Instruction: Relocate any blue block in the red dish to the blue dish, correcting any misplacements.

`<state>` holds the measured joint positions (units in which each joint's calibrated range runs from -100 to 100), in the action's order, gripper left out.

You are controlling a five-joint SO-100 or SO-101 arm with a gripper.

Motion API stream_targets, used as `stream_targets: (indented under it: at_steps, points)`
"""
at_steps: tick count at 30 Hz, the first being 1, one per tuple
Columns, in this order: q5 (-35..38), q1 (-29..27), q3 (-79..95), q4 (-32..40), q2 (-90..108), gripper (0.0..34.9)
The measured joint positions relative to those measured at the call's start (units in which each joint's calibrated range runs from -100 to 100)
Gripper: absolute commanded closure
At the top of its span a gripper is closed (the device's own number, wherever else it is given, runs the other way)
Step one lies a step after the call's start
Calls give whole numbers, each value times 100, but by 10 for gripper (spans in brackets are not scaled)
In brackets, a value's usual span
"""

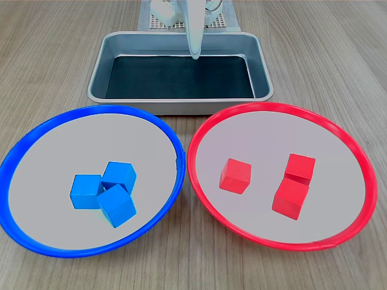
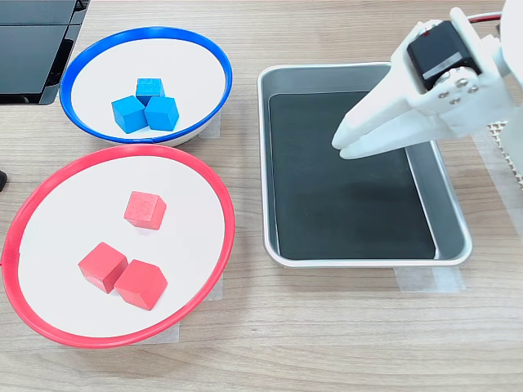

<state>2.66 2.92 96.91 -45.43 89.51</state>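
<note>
Wooden table (image 2: 327,343), three vessels on it. We log the metal tray (image 2: 445,200) first: rectangular, dark liner, nothing in it. In the second exterior view it sits to the right of both dishes.

The red dish (image 2: 49,325) holds three red cubes (image 2: 145,209) and, as far as we can see in both exterior views, no blue one. The blue dish (image 2: 216,61) holds three blue blocks clustered together and touching; the blue block (image 2: 162,113) nearest the tray is one of them.

So the thing the task names lies in the blue dish, well apart from the tool, up and to the second exterior view's left of it, across the tray's rim. We judge the sorting complete as things lie; any coming move looks more like a withdrawal than a reach.

The gripper (image 2: 341,147) hangs over the tray's liner, carrying nothing, fingers nearly together with only a thin gap at the tips. The arm slopes down from the second exterior view's upper right, fingers pointing toward the dishes. In the first exterior view only one pale finger (image 1: 195,36) shows, hanging over the tray's far edge.
</note>
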Motion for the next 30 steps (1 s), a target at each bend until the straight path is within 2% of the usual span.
stream_targets:
  at_steps: [11, 30]
  points:
    - [-78, -53, 181, -620, 895, 349]
    - [-78, -53, 181, -644, 938, 349]
